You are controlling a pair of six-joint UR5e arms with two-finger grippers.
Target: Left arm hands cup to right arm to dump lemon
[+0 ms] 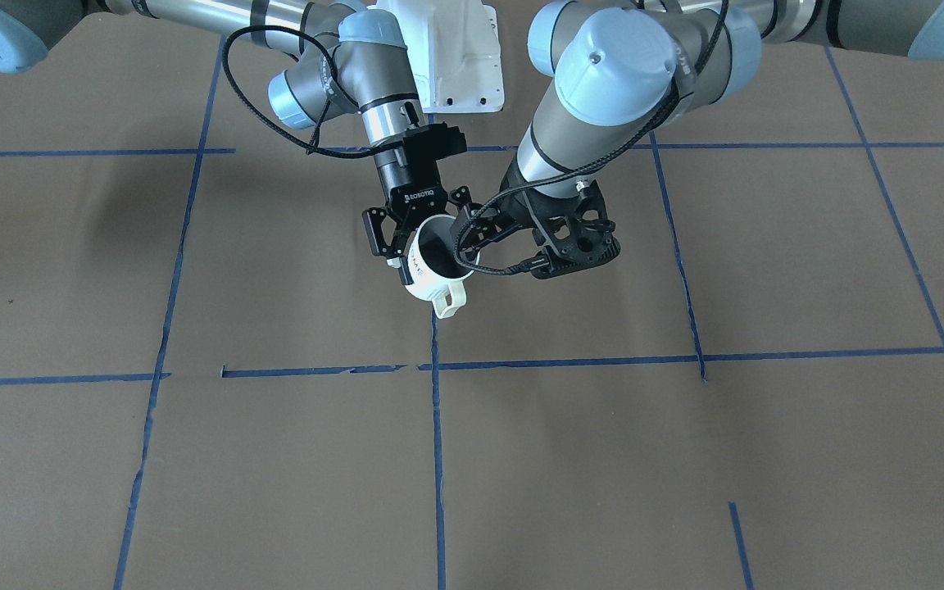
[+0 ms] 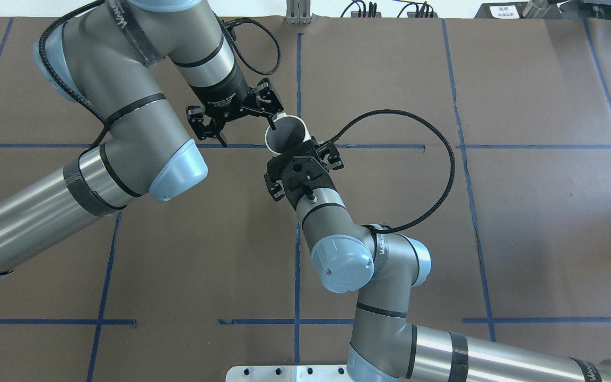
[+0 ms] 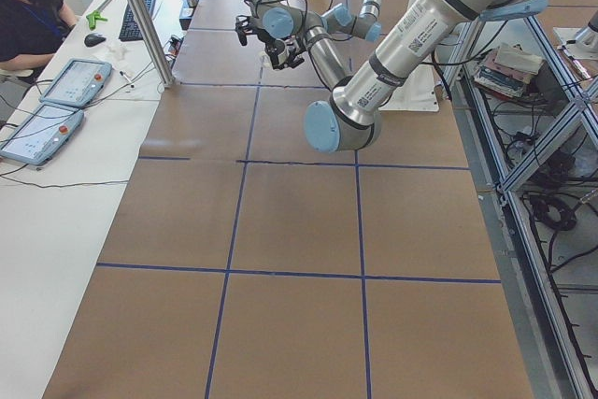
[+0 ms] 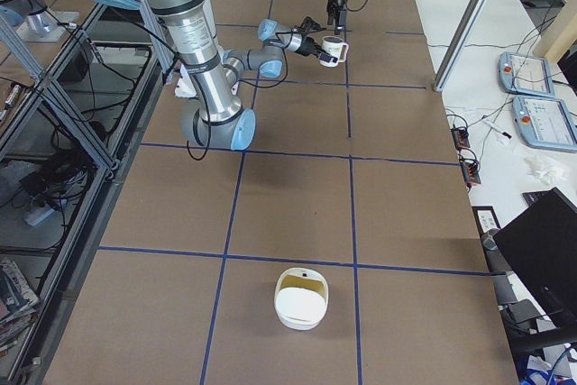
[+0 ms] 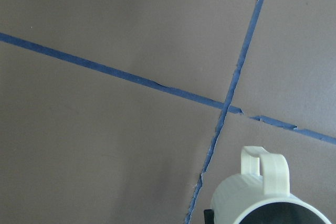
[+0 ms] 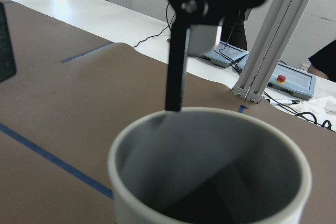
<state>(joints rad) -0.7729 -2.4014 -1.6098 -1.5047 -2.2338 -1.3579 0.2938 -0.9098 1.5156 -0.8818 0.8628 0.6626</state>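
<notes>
The white cup [image 1: 429, 283] hangs above the table's far middle, handle towards the operators' side. My right gripper [image 1: 428, 250], lettered ROBOTIQ, is shut on its sides and also shows in the overhead view [image 2: 294, 154]. My left gripper [image 2: 247, 133] is open wide. One of its fingers [image 6: 176, 66] rests at the cup's rim and the other stands well clear. The cup's grey inside [image 6: 210, 177] shows low in the right wrist view. Its handle [image 5: 264, 167] shows in the left wrist view. The lemon is not visible; the cup's bottom is dark.
Brown table cover with a blue tape grid [image 2: 297, 79]. A cream bowl-like container [image 4: 301, 297] sits far off, near the table's right end. An aluminium post [image 3: 140, 16], tablets [image 3: 75, 81] and a seated person [image 3: 28, 7] are on the operators' side. The robot's white base plate [image 1: 456, 57].
</notes>
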